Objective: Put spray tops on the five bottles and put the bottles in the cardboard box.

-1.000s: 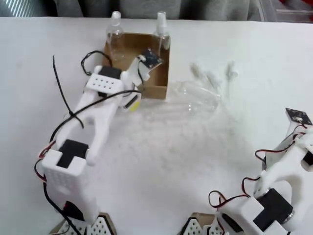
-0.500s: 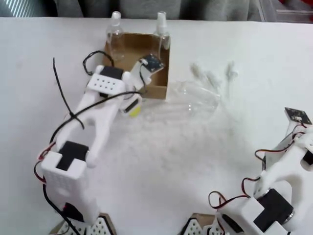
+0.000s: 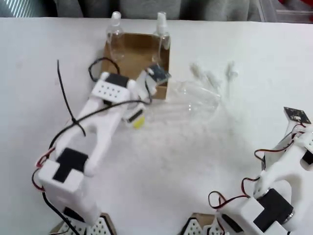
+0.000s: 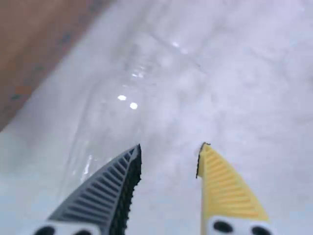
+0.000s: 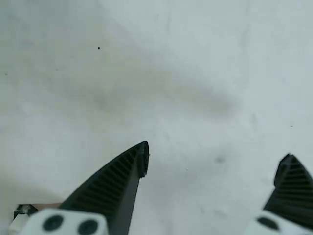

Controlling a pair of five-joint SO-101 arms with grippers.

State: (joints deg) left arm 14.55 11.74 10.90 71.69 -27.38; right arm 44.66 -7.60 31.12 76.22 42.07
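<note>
White surface point(image 3: 161, 161): clear bottle point(image 3: 196, 97) lay on side, right of cardboard box point(image 3: 139, 54), just ahead of spread left jaws; right jaws, also spread, well apart.

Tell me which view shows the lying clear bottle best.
High view: the whole clear bottle lies on its side beside the cardboard box. Left wrist view has part of it, faint, ahead of the left gripper.

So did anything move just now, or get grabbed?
The left gripper, open, slid off the cardboard box's front wall, nearer the clear bottle lying on the table; it grasped nothing. The right gripper, the two capped bottles at the box's far side and the loose spray tops stayed put.
</note>
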